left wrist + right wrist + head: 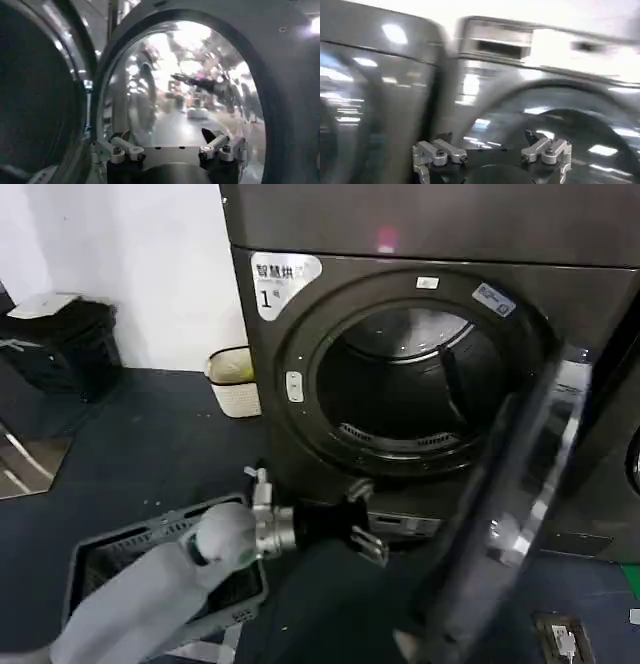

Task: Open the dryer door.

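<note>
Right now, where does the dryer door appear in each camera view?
Head view: the dryer door stands swung open at the right, edge-on, beside the drum opening.
Left wrist view: its domed glass faces the camera, above the left end effector.
Right wrist view: I cannot tell.
Shared landmark: the drum opening.

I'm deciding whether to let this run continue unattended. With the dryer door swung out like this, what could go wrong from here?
1. The dryer door stands swung out to the robot's right, with the left gripper just below the drum opening; if the door swings back, it may strike that arm.
2. The grey basket sits under the left arm; a low retreat may bump it.
3. The right gripper hangs open well back from the machine's front; only a long forward move may scrape it.
</note>
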